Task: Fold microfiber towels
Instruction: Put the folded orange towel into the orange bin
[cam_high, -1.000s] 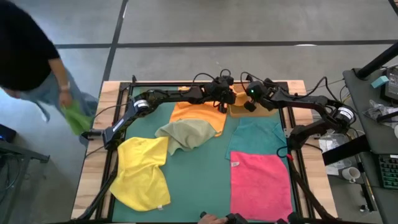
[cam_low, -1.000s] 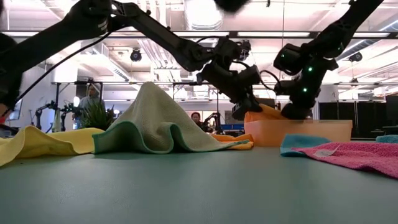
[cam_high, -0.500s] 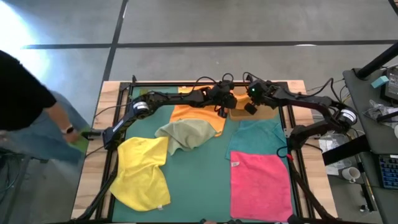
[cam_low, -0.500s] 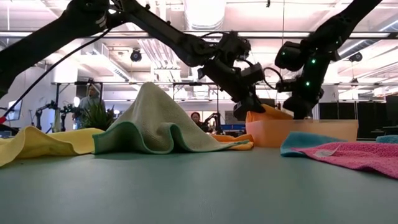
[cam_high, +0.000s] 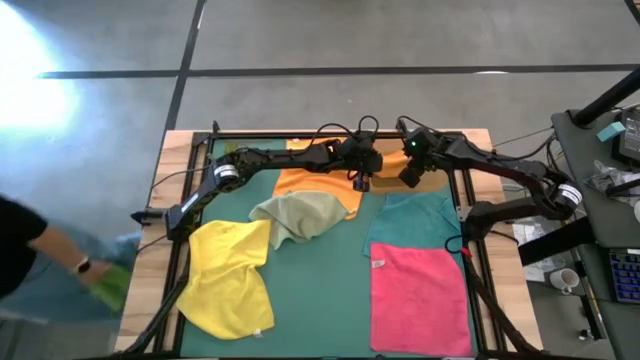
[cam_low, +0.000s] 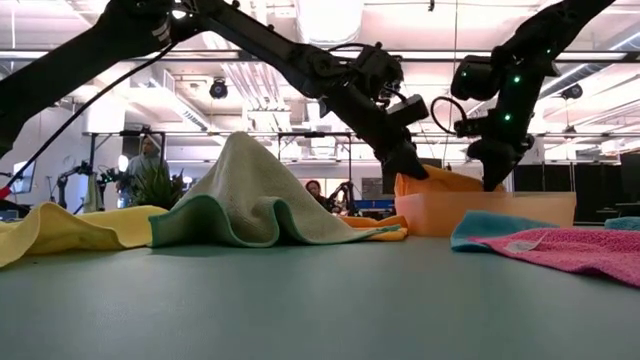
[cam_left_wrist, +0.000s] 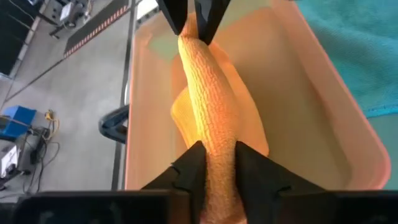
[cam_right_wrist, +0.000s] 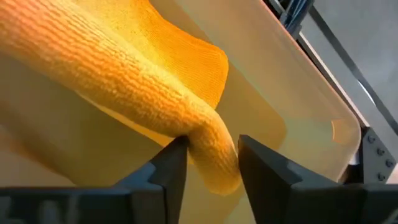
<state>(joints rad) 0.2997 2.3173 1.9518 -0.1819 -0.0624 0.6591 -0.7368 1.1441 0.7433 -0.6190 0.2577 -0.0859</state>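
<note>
1. The shallow tan rectangular tray (cam_high: 425, 182) sat at the table's far edge, beside the flat orange cloth.
2. A folded orange microfiber towel (cam_left_wrist: 208, 99) stretched over that tray.
3. My left gripper (cam_left_wrist: 214, 163) and right gripper (cam_right_wrist: 208, 155) each straddled an end, fingers seemingly loosening.

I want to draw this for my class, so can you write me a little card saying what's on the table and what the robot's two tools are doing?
left tool: over the tan tray, pinching one end of the bunched orange towel
right tool: over the same tray, with the towel's other end between its fingers
bunched orange towel: stretched between both tools, sagging into the tray
also on the mat: second orange towel, olive green towel, yellow towel, teal towel, pink towel
beside the table: a person
</note>
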